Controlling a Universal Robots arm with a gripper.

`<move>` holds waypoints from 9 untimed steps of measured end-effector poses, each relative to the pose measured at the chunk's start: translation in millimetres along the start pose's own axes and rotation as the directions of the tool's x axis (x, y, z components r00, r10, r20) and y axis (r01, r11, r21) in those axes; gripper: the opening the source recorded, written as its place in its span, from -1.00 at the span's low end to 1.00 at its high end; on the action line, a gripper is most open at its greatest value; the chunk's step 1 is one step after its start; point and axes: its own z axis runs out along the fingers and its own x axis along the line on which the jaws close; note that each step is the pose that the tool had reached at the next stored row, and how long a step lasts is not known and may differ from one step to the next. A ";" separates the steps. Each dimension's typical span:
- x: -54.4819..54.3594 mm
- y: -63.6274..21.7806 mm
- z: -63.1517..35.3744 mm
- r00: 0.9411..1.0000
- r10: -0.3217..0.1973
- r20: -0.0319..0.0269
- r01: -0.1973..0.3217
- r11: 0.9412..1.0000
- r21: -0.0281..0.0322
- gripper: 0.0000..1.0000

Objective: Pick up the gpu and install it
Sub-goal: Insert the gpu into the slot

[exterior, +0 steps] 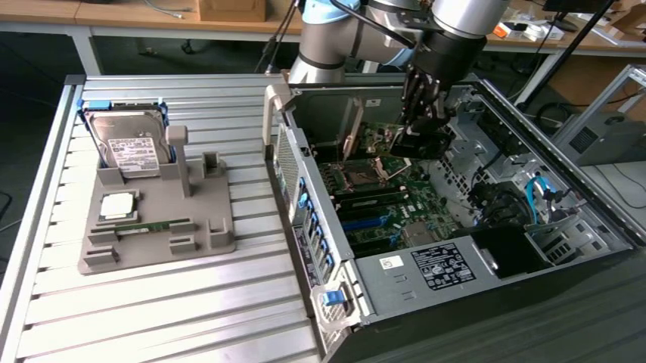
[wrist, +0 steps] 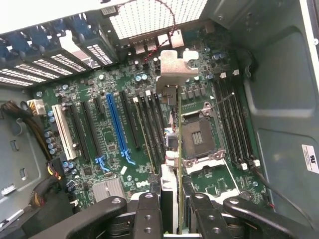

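Observation:
My gripper [exterior: 421, 113] hangs inside the open computer case [exterior: 565, 189], over the green motherboard [exterior: 399, 204]. It is shut on the gpu [exterior: 417, 142], a green card held upright just above the board. In the wrist view the gpu [wrist: 172, 74] runs edge-on as a thin strip from between my fingers [wrist: 148, 211] out to its silver bracket. It hovers over the black slots between the blue slot [wrist: 115, 124] and the processor socket [wrist: 197, 137]. I cannot tell if its lower edge touches a slot.
A grey fixture [exterior: 151, 242] on the slatted table at the exterior view's left holds a silver hard drive [exterior: 129, 147], a processor chip [exterior: 118, 204] and a green memory stick [exterior: 151, 226]. Drive bays [wrist: 45, 45], cables [wrist: 30, 124] and the case walls surround the board.

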 end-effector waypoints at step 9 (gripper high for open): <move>0.0 0.0 0.0 0.999 -0.043 -0.001 0.043 0.999 -0.001 -0.46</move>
